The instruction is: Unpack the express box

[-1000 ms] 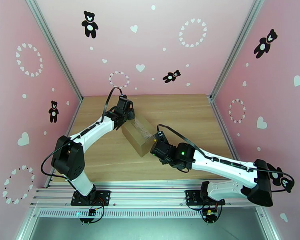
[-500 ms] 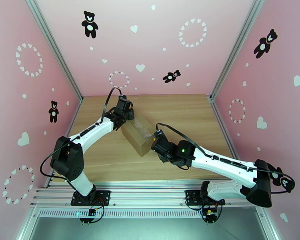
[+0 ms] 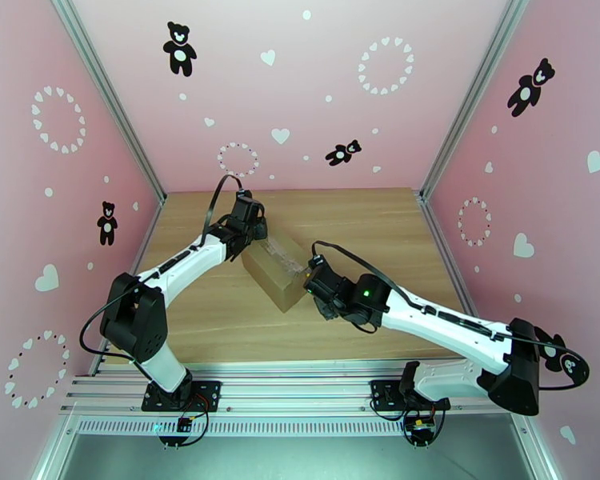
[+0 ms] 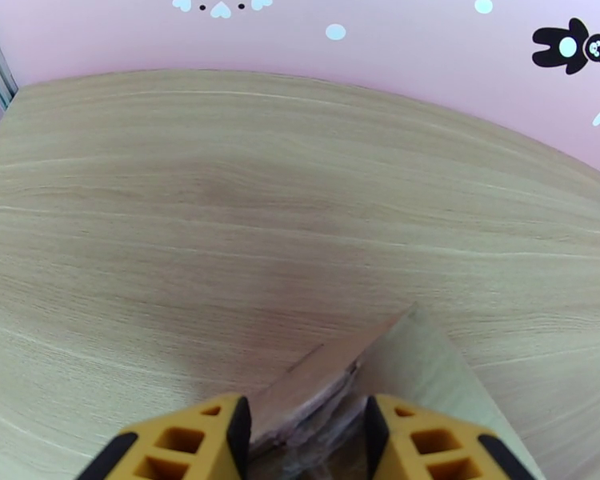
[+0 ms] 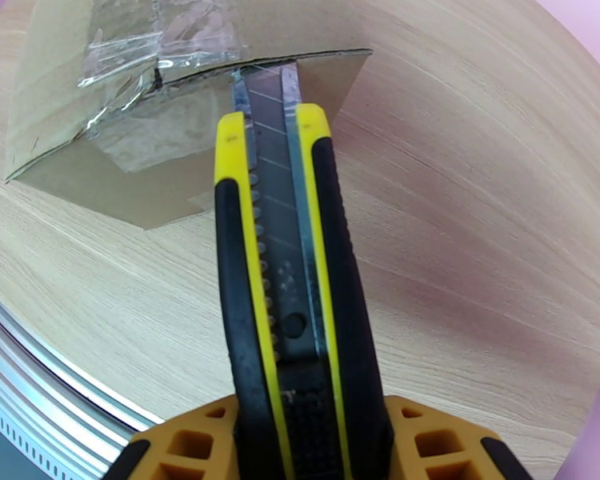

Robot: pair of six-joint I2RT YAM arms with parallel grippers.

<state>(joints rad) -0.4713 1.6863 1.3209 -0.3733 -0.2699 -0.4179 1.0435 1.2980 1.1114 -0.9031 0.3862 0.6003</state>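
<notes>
While the express box (image 3: 278, 270) lies slantwise near the middle of the wooden counter (image 3: 220, 322), both arms reach in to it from opposite ends. The box is a plain brown carton, its long axis running from far left to near right, with clear, crinkled tape (image 5: 164, 34) along its top seam and down over the end.

The left claw (image 3: 254, 227) sits at the far-left end of the box. In the left wrist view its yellow fingers (image 4: 196, 442) stand a little apart over that end, and the cardboard (image 4: 396, 362) reaches past the right finger, so the claw is not clamped around the box.

The right claw (image 3: 316, 283) is at the near-right end, close beside the carton. From the right wrist view, the claw (image 5: 308, 442) is closed around the handle of a yellow and black utility knife (image 5: 288, 258), which points straight away from the wrist. The knife's blade (image 5: 268, 90) is extended, and its tip meets the upper edge of the box's end face (image 5: 100, 98), just to the right of the taped seam. Whether the tip has gone into the cardboard or only touches it cannot be told from this angle.

Pink walls (image 3: 300, 82) printed with hearts and black bears enclose the counter on three sides.
</notes>
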